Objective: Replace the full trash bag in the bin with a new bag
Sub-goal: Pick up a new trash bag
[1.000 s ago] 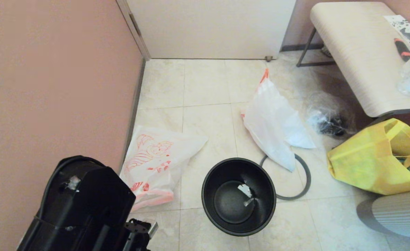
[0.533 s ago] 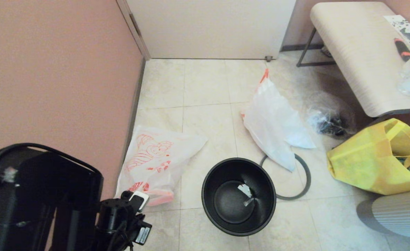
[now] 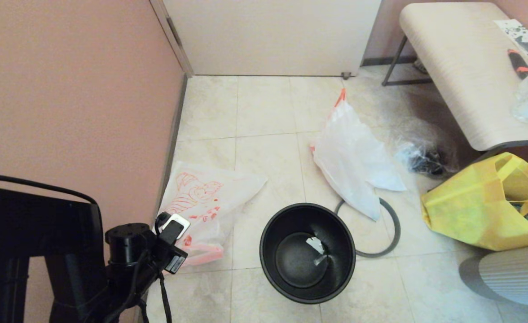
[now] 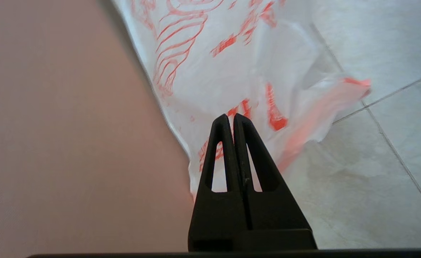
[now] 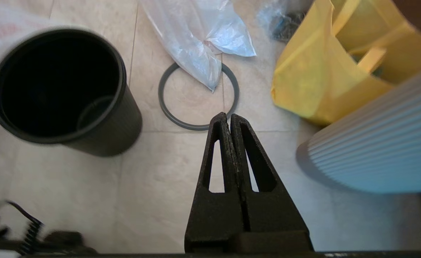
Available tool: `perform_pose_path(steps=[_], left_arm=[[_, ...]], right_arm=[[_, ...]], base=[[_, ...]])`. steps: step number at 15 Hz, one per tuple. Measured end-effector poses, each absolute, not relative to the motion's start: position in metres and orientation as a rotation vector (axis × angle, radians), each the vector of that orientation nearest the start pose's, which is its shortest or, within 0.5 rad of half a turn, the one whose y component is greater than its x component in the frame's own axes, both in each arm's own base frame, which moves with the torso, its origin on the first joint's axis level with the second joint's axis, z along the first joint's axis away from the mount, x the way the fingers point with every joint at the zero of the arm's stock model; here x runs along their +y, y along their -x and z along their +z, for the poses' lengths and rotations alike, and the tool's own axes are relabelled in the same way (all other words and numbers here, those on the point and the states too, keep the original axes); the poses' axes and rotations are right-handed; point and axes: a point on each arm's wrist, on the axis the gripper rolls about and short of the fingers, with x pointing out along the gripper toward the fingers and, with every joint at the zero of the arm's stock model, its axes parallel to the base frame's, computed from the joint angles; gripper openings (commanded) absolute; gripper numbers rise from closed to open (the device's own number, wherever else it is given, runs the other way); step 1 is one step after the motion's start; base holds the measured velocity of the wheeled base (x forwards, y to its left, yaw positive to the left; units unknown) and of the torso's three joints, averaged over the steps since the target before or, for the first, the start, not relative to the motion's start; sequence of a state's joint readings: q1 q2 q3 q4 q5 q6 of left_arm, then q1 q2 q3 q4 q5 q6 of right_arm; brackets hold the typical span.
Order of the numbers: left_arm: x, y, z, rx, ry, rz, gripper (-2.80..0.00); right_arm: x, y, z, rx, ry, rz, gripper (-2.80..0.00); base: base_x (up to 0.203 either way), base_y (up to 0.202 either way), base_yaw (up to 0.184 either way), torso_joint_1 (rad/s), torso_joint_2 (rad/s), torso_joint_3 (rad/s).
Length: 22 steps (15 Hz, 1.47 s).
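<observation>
Black bin [image 3: 307, 252] stands empty; left hand [image 4: 231, 118], closed on nothing, hovers over new bag [image 3: 201, 202]; next: open, grip handle; right hand [image 5: 228, 118] closed, idle.

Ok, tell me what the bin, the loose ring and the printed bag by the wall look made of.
The bin: likely hard black plastic, smooth with a soft sheen inside. The ring: thin grey hoop, probably plastic; it keeps its round shape on the floor. The printed bag: thin translucent white plastic film, creased, with orange-red print.
</observation>
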<state>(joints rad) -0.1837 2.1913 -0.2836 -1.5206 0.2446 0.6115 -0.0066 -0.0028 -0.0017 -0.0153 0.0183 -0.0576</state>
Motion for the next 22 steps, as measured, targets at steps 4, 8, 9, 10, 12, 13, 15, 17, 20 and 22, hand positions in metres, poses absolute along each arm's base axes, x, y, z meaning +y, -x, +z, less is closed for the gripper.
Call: perform_pose_path(steps=[4,8,9,10,12,13,15,17,20,22], left_arm=[[-0.044,-0.271,0.013,0.407,-0.689,-0.099,0.0],[-0.043,-0.257,0.002,0.478,-0.688,-0.151,0.0],[-0.042,-0.252,-0.001,0.501,-0.687,-0.164,0.0],[-0.041,-0.248,-0.003,0.52,-0.685,-0.173,0.0],[-0.041,-0.247,-0.008,0.541,-0.686,-0.179,0.0],[-0.041,-0.248,-0.01,0.545,-0.687,-0.178,0.0],[-0.041,-0.255,-0.017,0.552,-0.687,-0.174,0.0],[-0.038,-0.268,-0.024,0.545,-0.679,-0.151,0.0],[-0.034,-0.29,-0.035,0.538,-0.683,-0.056,0.0],[-0.034,-0.307,-0.041,0.517,-0.687,0.016,-2.8]], right_arm=[[0.0,0.023,0.077,-0.017,0.015,-0.001,-2.8],[0.0,0.023,0.076,-0.013,0.016,0.007,-2.8],[0.0,0.023,0.076,-0.012,0.016,0.007,-2.8],[0.0,0.023,0.076,-0.011,0.016,0.008,-2.8],[0.0,0.023,0.076,-0.007,0.016,0.008,-2.8],[0.0,0.023,0.076,-0.007,0.016,0.008,-2.8],[0.0,0.023,0.076,-0.01,0.016,0.008,-2.8],[0.0,0.023,0.076,-0.012,0.016,0.008,-2.8],[0.0,0.023,0.076,-0.012,0.016,0.008,-2.8],[0.0,0.023,0.077,-0.012,0.016,0.008,-2.8]], base=[[0.0,0.0,0.0,0.0,0.0,0.0],[0.0,0.0,0.0,0.0,0.0,0.0],[0.0,0.0,0.0,0.0,0.0,0.0],[0.0,0.0,0.0,0.0,0.0,0.0],[0.0,0.0,0.0,0.0,0.0,0.0],[0.0,0.0,0.0,0.0,0.0,0.0],[0.0,0.0,0.0,0.0,0.0,0.0],[0.0,0.0,0.0,0.0,0.0,0.0],[0.0,0.0,0.0,0.0,0.0,0.0],[0.0,0.0,0.0,0.0,0.0,0.0]])
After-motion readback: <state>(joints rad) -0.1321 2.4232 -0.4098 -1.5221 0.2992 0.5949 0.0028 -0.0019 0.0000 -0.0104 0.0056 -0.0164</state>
